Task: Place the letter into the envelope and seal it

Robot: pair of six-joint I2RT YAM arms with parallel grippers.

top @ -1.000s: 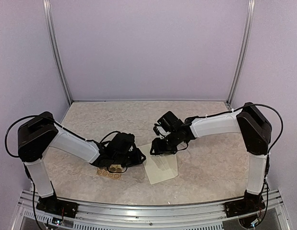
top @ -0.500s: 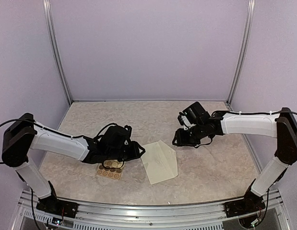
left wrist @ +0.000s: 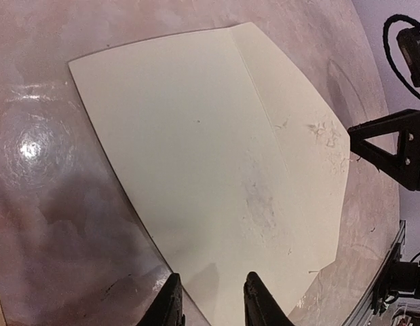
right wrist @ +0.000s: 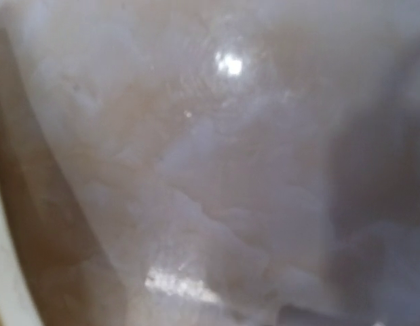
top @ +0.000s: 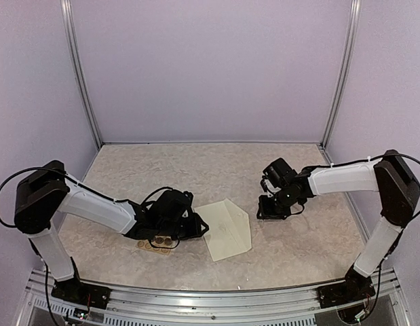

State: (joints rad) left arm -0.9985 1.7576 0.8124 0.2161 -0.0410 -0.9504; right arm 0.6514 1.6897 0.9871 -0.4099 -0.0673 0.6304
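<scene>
**Marbled tabletop, left jaws parked on the envelope edge**

Closest in: left gripper (left wrist: 213, 284), jaws a narrow gap apart, nothing visible between them. One tip is over bare table (left wrist: 53, 224), the other over paper, so they straddle the near edge of the envelope (left wrist: 216, 163).

Straight ahead of those tips the envelope lies flat, cream, with one crease across it. The pointed flap (left wrist: 311, 170) is on the far side and looks folded out flat.

Just behind the left jaws, partly under the wrist: tan sticker card (top: 157, 243).

Beyond the flap's point, clear of the paper: right gripper (top: 273, 207), low over the table. Its own camera shows only blur, so I cannot tell how wide it stands.

No letter in view, and I can't tell if it's already inside.

My read: this is edge handling ahead of the seal.
- Come down square on the edge. A skewed contact probably spins the sheet.
- Use the right gripper to pin near the flap's point first, then fold along the existing crease.
- Light pressure, since thin paper buckles.
- Confirm the letter is in before closing.
</scene>
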